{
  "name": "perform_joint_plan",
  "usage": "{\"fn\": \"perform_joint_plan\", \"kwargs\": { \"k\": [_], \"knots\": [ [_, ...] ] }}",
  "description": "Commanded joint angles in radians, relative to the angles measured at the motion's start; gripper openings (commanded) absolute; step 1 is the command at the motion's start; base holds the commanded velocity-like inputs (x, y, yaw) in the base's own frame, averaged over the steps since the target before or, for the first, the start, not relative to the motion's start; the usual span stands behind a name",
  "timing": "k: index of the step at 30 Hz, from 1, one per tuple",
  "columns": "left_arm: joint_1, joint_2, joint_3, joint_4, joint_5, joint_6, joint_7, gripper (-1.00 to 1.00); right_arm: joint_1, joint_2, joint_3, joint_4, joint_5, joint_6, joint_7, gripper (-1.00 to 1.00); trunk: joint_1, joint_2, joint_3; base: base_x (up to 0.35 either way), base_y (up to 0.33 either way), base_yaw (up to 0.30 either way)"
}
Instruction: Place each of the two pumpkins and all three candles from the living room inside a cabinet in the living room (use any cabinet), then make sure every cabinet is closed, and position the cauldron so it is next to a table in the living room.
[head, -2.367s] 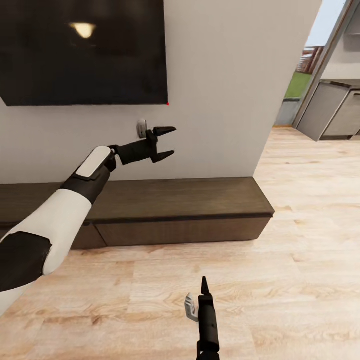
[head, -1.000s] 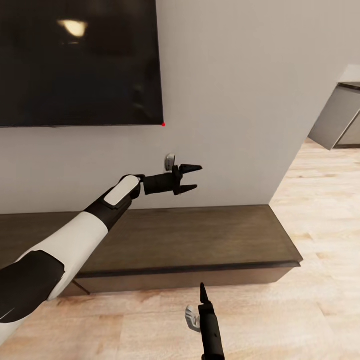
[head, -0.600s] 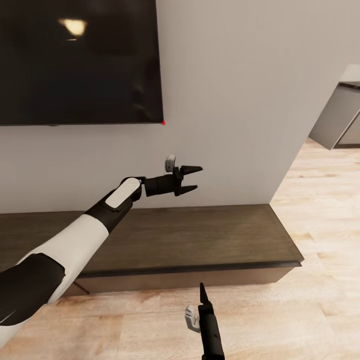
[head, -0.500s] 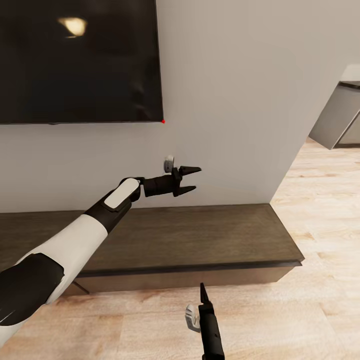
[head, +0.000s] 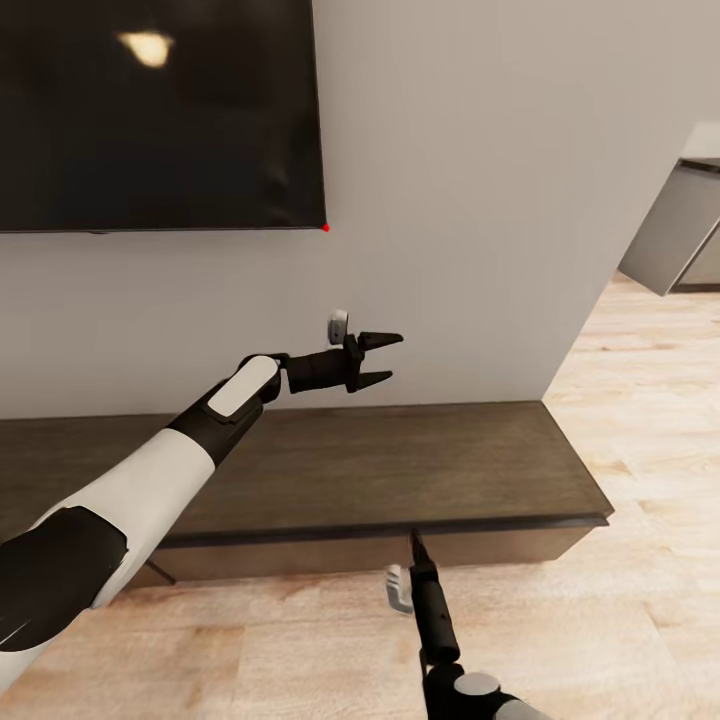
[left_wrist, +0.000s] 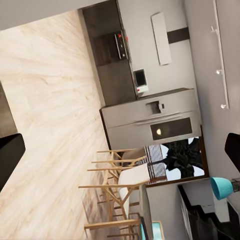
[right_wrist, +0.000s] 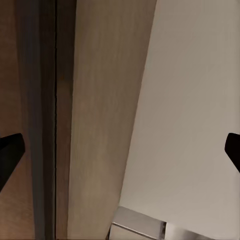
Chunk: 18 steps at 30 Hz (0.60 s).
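The cabinet (head: 400, 470), long, low and dark brown, runs along the wall under a black TV, and its fronts look shut. My left gripper (head: 393, 357) hangs open and empty above the cabinet's top, close to the wall. My right gripper (head: 413, 545) is edge-on just in front of the cabinet's front edge. In the right wrist view its fingertips stand wide apart with nothing between them (right_wrist: 120, 150), facing the cabinet's wood (right_wrist: 95, 125) and the pale wall. The pumpkins, candles and cauldron are out of view.
The TV (head: 160, 110) hangs on the grey wall. Light wood floor (head: 620, 620) spreads out in front and to the right, towards a grey kitchen unit (head: 680, 240). The left wrist view looks past the wall's end at wooden bar stools (left_wrist: 115, 170) and built-in ovens (left_wrist: 160, 120).
My right gripper has risen and moved forward to the cabinet's front edge. The left arm holds still. Since the earliest frame the view has closed in on the cabinet.
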Motion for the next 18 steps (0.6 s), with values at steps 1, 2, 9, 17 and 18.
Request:
{"fn": "perform_joint_plan", "kwargs": {
  "k": [1,2,9,17,18],
  "knots": [
    [0.0,0.0,0.0,-0.001,0.001,0.0,0.0,1.0,-0.007,-0.002,0.001,0.004,-0.002,-0.007,0.001,1.0,0.004,-0.007,-0.003,0.0,0.0,0.0],
    [0.0,0.001,0.0,-0.003,0.001,0.0,0.0,1.0,-0.018,-0.004,0.001,0.01,-0.006,-0.018,0.001,1.0,0.008,-0.014,-0.006,0.0,0.0,0.0],
    [-0.001,0.002,0.0,-0.019,0.001,0.001,0.0,1.0,-0.041,-0.007,-0.029,0.02,-0.039,-0.037,0.01,1.0,0.035,-0.063,-0.028,0.0,0.0,0.0],
    [-0.001,0.001,0.0,-0.024,0.001,0.002,0.0,1.0,-0.041,-0.01,-0.044,0.02,-0.049,-0.041,0.008,1.0,0.065,-0.119,-0.053,0.0,0.0,0.0],
    [-0.001,0.001,0.0,-0.025,0.001,0.002,0.0,1.0,-0.041,-0.011,-0.045,0.02,-0.049,-0.046,0.008,1.0,0.069,-0.126,-0.057,0.0,0.0,0.0]
  ]
}}
